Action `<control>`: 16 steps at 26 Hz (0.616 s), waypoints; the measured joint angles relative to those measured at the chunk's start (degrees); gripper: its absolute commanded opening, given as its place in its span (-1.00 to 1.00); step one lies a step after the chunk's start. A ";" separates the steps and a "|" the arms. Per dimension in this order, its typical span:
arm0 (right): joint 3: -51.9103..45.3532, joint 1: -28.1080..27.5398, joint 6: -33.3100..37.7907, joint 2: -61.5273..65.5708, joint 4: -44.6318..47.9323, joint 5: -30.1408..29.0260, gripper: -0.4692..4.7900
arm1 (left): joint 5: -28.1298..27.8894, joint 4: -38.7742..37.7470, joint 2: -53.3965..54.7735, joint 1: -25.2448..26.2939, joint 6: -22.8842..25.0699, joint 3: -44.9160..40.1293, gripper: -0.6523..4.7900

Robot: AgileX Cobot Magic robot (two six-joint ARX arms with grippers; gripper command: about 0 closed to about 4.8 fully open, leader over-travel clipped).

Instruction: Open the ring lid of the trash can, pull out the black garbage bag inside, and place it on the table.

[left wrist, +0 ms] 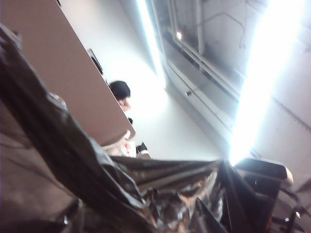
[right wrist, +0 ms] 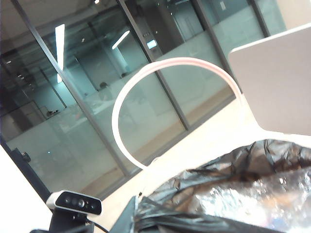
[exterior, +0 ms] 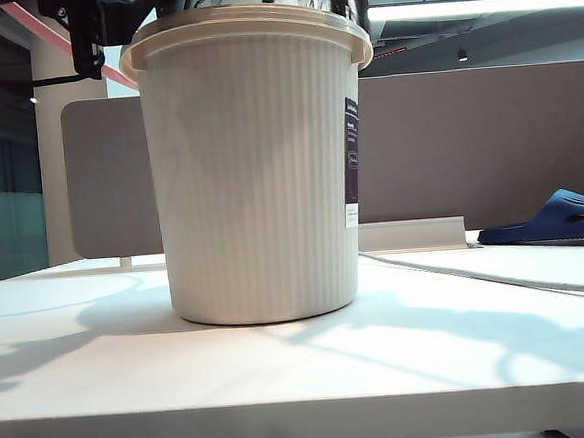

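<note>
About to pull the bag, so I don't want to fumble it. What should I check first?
1. Ring lid off the trash can: ok, raised above the bag.
2. Right hand gripping the lid: cannot tell, hand out of sight.
3. Left hand gripping the black garbage bag: cannot tell. Bag fills the lower part of the left wrist view, hand not discernible.
4. Bag out of can: not ok, only its top shows above the rim.
5. Table space in front of can: ok.

I see a dark blue slipper (exterior: pixel 558 217) far right, a white cable (exterior: pixel 477 278) near it, a grey-brown partition (exterior: pixel 467 147) behind
</note>
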 measured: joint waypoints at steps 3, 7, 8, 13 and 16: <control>0.00 -0.02 -0.55 0.02 -1.53 -0.74 -0.84 | -1.40 -1.70 0.00 0.02 0.00 0.52 0.30; 0.04 0.02 -0.57 0.26 -1.51 -3.02 -0.84 | -1.84 -4.76 0.02 0.02 0.00 3.37 0.28; 0.04 0.04 -0.57 0.37 -1.90 -3.08 -0.84 | -1.84 -5.84 0.00 0.02 0.00 4.04 0.23; 0.04 0.02 -0.59 0.63 -3.04 -4.37 -0.84 | -1.84 -11.08 0.00 0.02 0.50 6.56 -0.28; 0.04 0.02 -0.59 0.63 -3.04 -4.52 -0.84 | -1.97 -11.85 0.00 0.02 0.50 6.62 -0.49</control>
